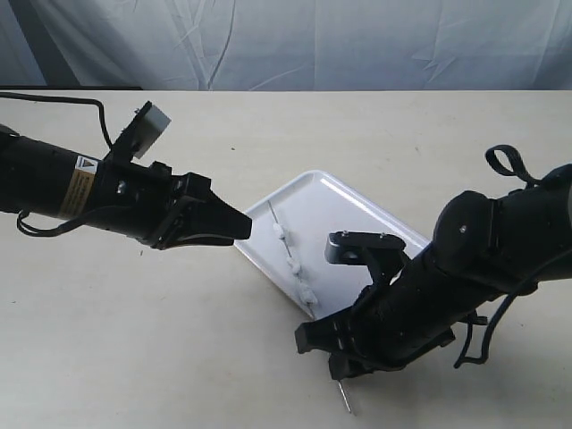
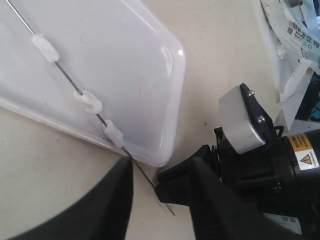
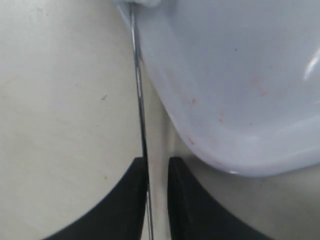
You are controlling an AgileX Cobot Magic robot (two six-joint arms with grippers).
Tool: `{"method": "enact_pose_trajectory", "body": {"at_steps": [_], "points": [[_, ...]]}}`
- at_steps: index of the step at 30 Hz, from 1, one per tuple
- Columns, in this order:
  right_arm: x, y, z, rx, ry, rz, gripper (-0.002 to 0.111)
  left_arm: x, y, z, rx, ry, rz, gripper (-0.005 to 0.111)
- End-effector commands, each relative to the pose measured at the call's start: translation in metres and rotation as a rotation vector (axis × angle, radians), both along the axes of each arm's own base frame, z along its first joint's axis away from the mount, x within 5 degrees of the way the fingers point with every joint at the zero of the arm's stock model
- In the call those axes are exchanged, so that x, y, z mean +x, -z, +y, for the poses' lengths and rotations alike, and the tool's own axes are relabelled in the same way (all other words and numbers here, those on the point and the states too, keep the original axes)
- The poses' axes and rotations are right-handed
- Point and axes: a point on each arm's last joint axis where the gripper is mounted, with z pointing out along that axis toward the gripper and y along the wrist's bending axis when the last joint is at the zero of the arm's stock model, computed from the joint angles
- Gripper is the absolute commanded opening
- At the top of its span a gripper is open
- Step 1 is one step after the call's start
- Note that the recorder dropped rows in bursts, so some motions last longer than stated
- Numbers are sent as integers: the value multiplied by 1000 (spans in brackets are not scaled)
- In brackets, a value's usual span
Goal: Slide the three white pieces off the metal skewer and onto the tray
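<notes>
Right gripper (image 3: 157, 167): jaws part open around the metal skewer (image 3: 139, 100) near its end, with a short stub poking out behind the jaws.
Three white pieces (image 2: 88, 101): all threaded on the rod ahead of the jaws, the nearest at the rim of the tray (image 2: 176, 75).
Left gripper (image 1: 239, 229): tip near the farthest piece, apart from it; part open.
Progress: none off yet; all three remain to strip.

White rectangular tray (image 1: 357, 214) lies flat, set diagonally. Thin metal skewer (image 1: 271, 213) runs from 11 to 5 o'clock along the tray's 8 o'clock side, its lower end overhanging the rim. Three white pieces (image 1: 294, 268) sit threaded on it, spaced apart, over the tray.
</notes>
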Motion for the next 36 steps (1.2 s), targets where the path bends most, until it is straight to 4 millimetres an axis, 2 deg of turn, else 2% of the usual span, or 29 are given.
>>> {"method": "enact_pose_trajectory", "body": {"at_steps": [1,13,19,36], "points": [[-1,-1,0,0,-18,-6,16,1,-2,-2,-4,2,-9,36],[-1,-12,0,25,-22,-41,17,1,-2,-2,-5,-2,-9,36],[-2,-12,1,22,-35,-45,33,1,-2,-2,-6,-1,-8,36],[-3,-11,-2,-13,-70,-57,31,1,-2,-2,-6,-1,-8,36]]}}
